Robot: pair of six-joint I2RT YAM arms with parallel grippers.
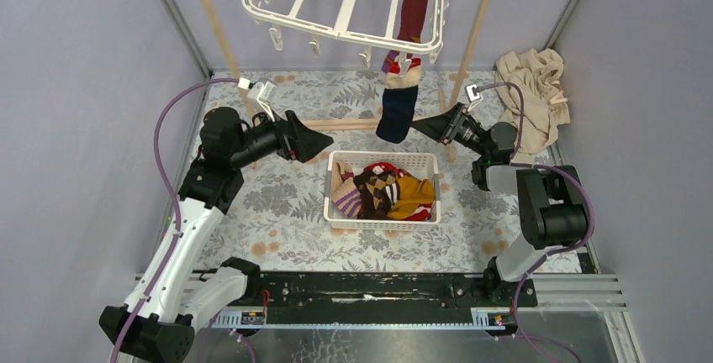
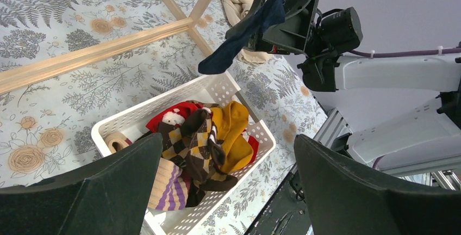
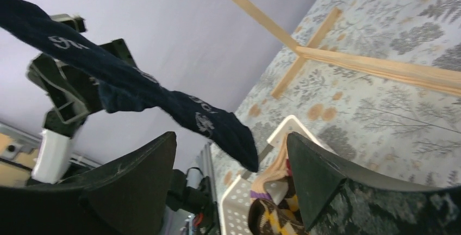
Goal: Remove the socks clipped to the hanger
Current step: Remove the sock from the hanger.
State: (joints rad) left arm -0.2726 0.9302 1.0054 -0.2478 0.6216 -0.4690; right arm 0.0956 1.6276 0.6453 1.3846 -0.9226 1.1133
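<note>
The white hanger [image 1: 345, 6] hangs at the top of the overhead view. Two socks stay clipped to its right side: a maroon and yellow one [image 1: 412, 10], and a navy one [image 1: 397, 111] with a striped cuff hanging straight down. My right gripper [image 1: 418, 123] is open just right of the navy sock's toe. In the right wrist view the toe [image 3: 217, 126] hangs between the spread fingers [image 3: 231, 137], untouched. My left gripper [image 1: 326, 139] is open and holds nothing, left of the sock. From its wrist the navy sock [image 2: 244, 28] dangles ahead.
A white perforated basket [image 1: 382, 155] below the hanger holds several removed socks [image 1: 387, 191]: argyle, mustard, red, purple-striped. They also show in the left wrist view [image 2: 201, 137]. A wooden pole frame [image 1: 353, 123] crosses the floral table. Cream cloth [image 1: 534, 94] lies back right.
</note>
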